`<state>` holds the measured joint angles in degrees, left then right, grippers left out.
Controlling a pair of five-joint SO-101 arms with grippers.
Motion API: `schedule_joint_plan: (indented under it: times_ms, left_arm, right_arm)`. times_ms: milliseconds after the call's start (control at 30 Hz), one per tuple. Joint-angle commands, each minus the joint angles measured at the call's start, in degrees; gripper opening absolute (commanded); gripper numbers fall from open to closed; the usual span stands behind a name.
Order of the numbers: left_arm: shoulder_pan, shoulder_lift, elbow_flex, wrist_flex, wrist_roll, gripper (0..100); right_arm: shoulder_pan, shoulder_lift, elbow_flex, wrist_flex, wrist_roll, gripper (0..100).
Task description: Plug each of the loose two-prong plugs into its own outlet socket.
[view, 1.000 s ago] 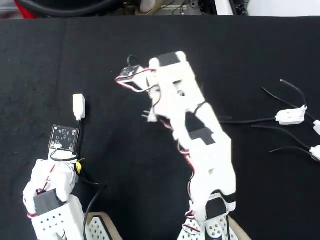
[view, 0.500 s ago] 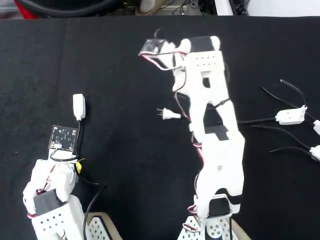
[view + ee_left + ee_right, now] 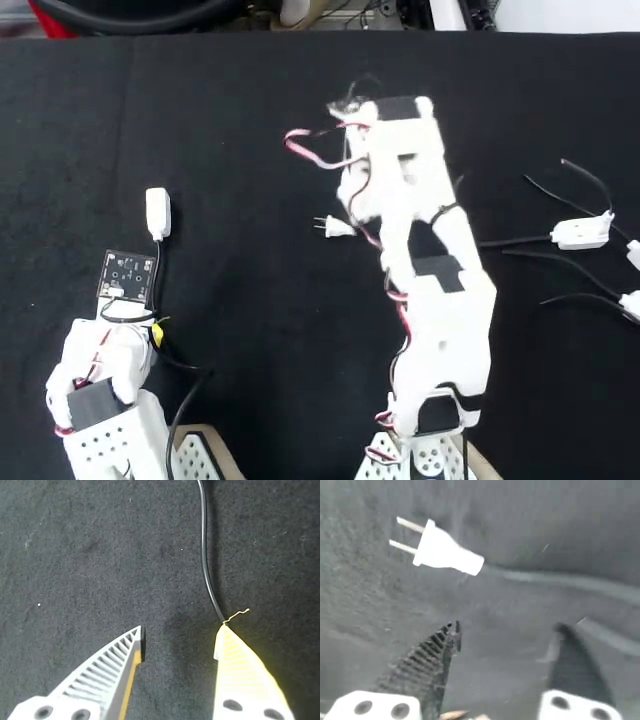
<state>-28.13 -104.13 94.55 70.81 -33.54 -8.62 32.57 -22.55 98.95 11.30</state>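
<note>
High view: your right arm (image 3: 440, 300) has pulled back slightly from the far edge of the table (image 3: 250, 330).
Your left end effector (image 3: 181, 632) gapes over fuzzy black cloth. The smooth white two-prong plug (image 3: 338, 228) lies unmoved mid-table, its thin metal prongs clearest in the right wrist view, near your released right end effector (image 3: 507, 630).
</note>
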Motion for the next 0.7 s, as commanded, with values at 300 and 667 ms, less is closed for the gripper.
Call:
schedule_joint_plan:
  times_ms: [300,667]
  left_arm:
    - [-0.8,-0.3,-0.6,1.1,-0.4,24]
    - [-0.8,-0.3,-0.6,1.1,-0.4,24]
  right_arm:
    - [-4.3,-8.0,9.2,-2.1,-37.2,11.0]
    - [3.8,7.8,-2.9,-13.1,-37.4,10.9]
